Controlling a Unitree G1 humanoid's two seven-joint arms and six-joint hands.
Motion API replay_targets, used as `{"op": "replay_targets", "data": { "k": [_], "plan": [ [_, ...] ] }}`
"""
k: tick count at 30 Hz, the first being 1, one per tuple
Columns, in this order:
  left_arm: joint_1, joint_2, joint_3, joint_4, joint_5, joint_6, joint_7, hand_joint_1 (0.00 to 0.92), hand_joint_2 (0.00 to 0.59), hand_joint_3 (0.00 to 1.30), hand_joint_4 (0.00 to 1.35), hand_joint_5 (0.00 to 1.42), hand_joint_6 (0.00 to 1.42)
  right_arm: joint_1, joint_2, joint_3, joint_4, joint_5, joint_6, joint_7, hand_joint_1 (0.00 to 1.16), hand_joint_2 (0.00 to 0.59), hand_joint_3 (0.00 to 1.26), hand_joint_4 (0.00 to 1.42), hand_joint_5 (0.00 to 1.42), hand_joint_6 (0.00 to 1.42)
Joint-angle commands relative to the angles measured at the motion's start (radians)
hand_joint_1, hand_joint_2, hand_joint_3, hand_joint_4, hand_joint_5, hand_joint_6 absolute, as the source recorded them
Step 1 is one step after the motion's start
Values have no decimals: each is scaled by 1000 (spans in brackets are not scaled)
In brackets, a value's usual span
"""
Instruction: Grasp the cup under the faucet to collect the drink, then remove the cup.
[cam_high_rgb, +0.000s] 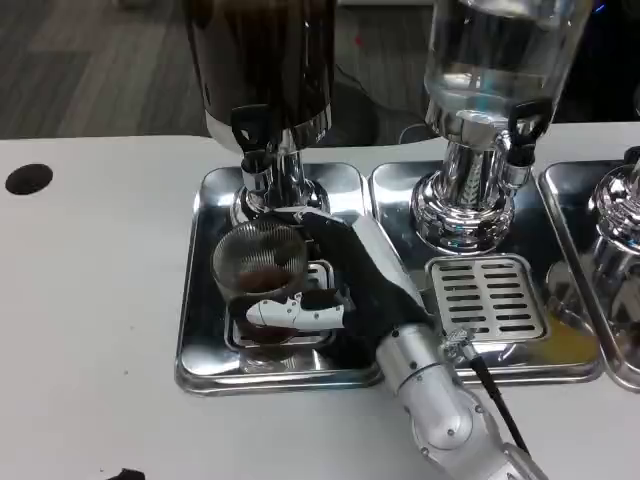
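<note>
Ribbed glass cup (260, 262) sits under the dark dispenser's faucet (257, 150), gripped by the right robot hand (345, 280).

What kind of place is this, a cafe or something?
Probably a self-serve drinks station, perhaps in an office: drink dispensers with taps stand on steel drip trays on a white table, and the robot's right hand holds a glass cup under one tap.
</note>
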Motion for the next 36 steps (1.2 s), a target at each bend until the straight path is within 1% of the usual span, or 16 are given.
{"op": "replay_targets", "data": {
  "k": [1,11,18,26,30,36],
  "plan": [
    [-11,4,-4,19,-12,2,-18,0,81,350,246,425,701,9,2,-9,9,1,-11,-11,870,119,398,409,451,294],
    [-39,0,-15,36,-6,13,-33,0,81,346,239,425,702,12,-1,-23,15,19,-33,-5,869,122,411,423,453,300],
    [-51,0,-25,38,-4,21,-37,0,82,340,237,425,699,16,-10,-32,-20,27,-36,5,865,127,412,423,459,302],
    [-77,2,-49,44,2,40,-46,0,84,328,227,425,704,52,-38,-56,-131,45,-19,44,862,130,414,423,461,302],
    [-94,3,-59,44,4,49,-51,0,85,327,226,425,701,79,-61,-71,-197,51,-4,69,861,130,418,423,461,302],
    [-121,9,-77,48,6,66,-61,0,87,324,226,425,695,139,-99,-95,-324,60,25,116,861,131,420,423,461,302]
  ]
}}
